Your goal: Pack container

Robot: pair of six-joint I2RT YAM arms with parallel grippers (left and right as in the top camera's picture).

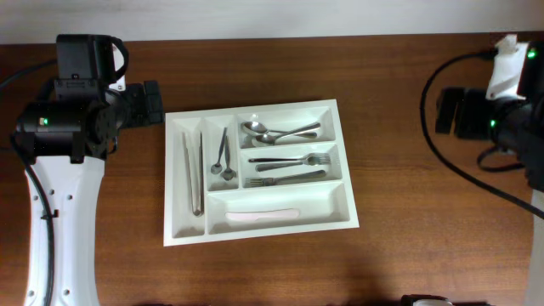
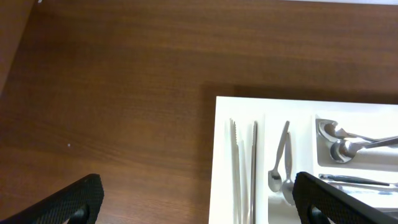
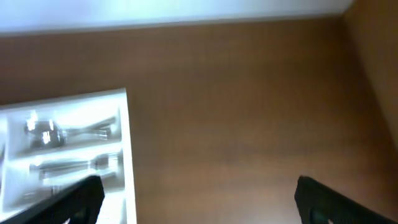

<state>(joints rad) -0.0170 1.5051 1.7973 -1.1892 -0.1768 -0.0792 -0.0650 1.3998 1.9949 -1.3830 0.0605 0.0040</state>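
1. Dark brown wooden table [image 1: 255,272]: carries every item listed below.
2. Left arm [image 1: 64,170], white link with black head, at the table's left side. Left gripper [image 2: 202,202]: released, black fingertips [image 2: 71,202] spread wide, grasping nothing, over bare wood just beside the tray's upper-left corner.
3. Right arm [image 1: 510,119], black, with cables, at the table's right edge. Right gripper [image 3: 199,202]: released, empty, well apart from the tray, whose right end shows in the wrist view.
4. White plastic cutlery tray [image 1: 176,212], five compartments, at table centre, slightly skewed.
5. Long metal tongs [image 1: 194,174]: lying lengthwise in the long left compartment.
6. White knife [image 1: 262,215]: lying flat in the wide bottom compartment.
7. Two metal forks [image 1: 285,159]: middle right compartment, tines toward opposite ends.
8. Metal tablespoons [image 1: 285,133]: top right compartment, bowls toward the left, overlapping.
9. Two small metal teaspoons [image 1: 225,153]: narrow compartment beside the tongs, bowls toward the near side.
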